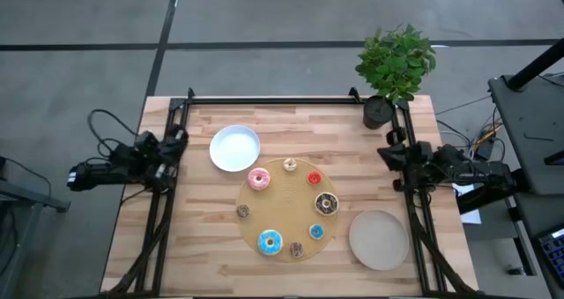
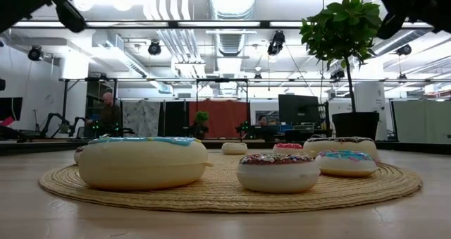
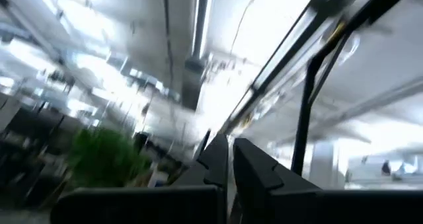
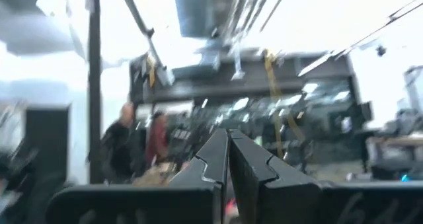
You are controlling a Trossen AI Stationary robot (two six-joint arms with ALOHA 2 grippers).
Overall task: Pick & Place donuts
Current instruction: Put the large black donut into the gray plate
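Overhead, pale butcher-block wooden table (image 1: pixel 211 246) on grey floor; potted green plant (image 1: pixel 395 63) at 1 o'clock corner. Round tan woven board (image 1: pixel 286 213) at centre carries eight toy donuts: pink-iced (image 1: pixel 258 179) at 10, chocolate-sprinkled (image 1: pixel 327 204) at 3, blue-iced (image 1: pixel 270 242) at 7, smaller ones around the rim. White round plate (image 1: pixel 235 148) and beige round plate (image 1: pixel 379 239) hold nothing. Left gripper (image 3: pixel 229 159) and right gripper (image 4: pixel 229 151) moving high above table edges, fingers closed together, holding nothing.

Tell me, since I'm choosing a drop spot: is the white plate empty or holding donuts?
Empty. The white plate shows bare in the high view; the donuts lie on the woven board.
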